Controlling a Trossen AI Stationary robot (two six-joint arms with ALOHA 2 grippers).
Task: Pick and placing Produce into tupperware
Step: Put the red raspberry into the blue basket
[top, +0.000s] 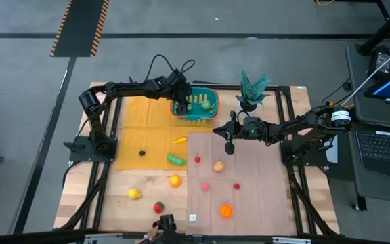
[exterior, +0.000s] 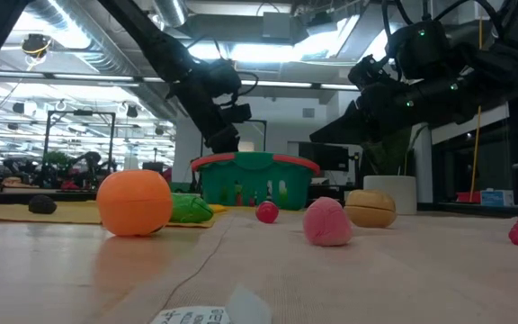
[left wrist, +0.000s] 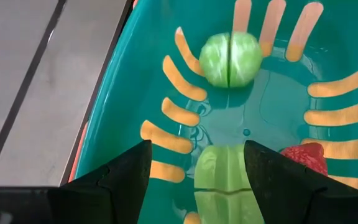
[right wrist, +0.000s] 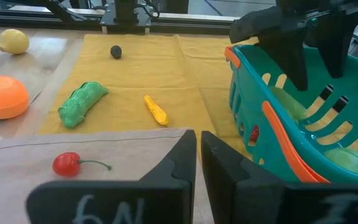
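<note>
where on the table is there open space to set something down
Bare yellow cloth left of the teal basket, under the left arm, and brown mat right of the orange. Crowded: around the green vegetable and cherry.

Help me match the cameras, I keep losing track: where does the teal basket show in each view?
High view: teal basket at the table's far edge, under the left gripper.
Low view: centre, behind the fruit.
Left wrist view: fills the picture, seen from above.
Right wrist view: right side.
Shared landmark: its orange rim.
</note>
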